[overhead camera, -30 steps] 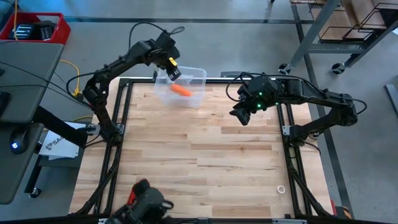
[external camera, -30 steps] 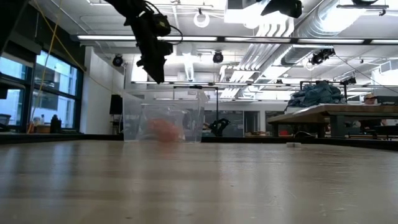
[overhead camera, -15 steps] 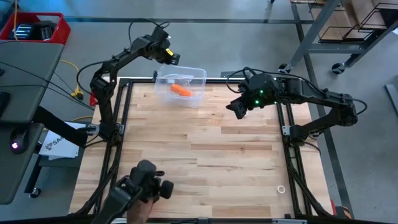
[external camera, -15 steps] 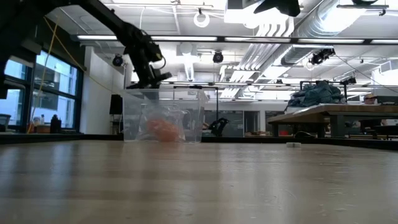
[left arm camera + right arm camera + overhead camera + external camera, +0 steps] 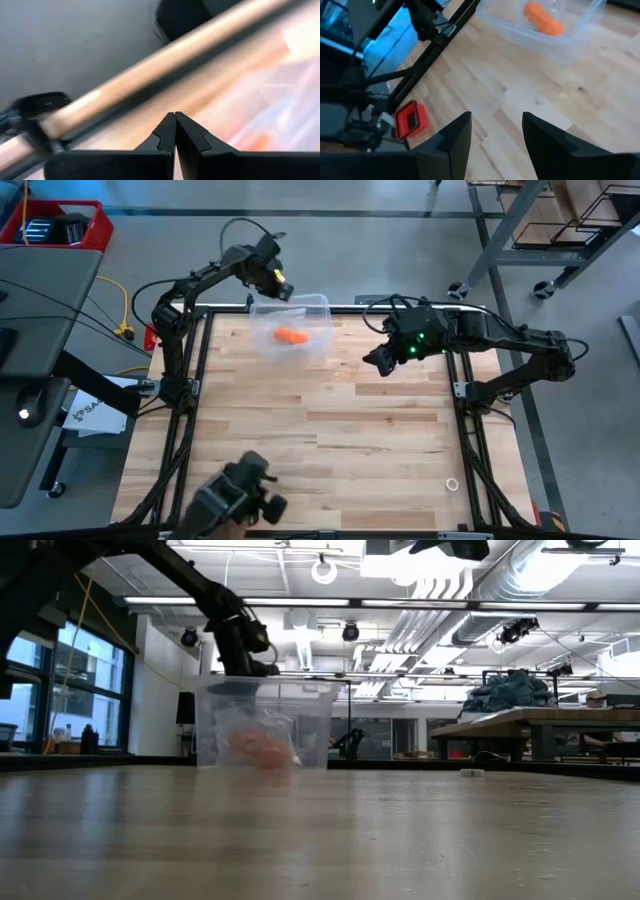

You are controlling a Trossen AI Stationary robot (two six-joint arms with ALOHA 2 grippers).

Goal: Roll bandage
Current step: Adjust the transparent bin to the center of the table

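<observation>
High view first: the bandage [image 5: 291, 335], a small bright orange roll of soft fabric, lies inside a clear plastic container [image 5: 318, 307] with thin, glossy, rounded walls, sitting at the far edge of the pale wooden plank table [image 5: 330, 440]. The left gripper [image 5: 277, 286] is at the container's far left corner, fingers pressed fully together (the left wrist view shows the two dark tips meeting, with blurred clear plastic right beside them, though whether they pinch the rim I cannot tell). The right gripper [image 5: 377, 360] hovers above the table to the right of the container, well apart from it, its fingers [image 5: 451, 136] partly open with nothing between them. From the low view the bandage [image 5: 260, 748] shows as a hazy pinkish lump through the translucent wall. Plenty of bare wood lies open in front. Compared with half a second ago, the left gripper has closed and the container has shifted slightly.
</observation>
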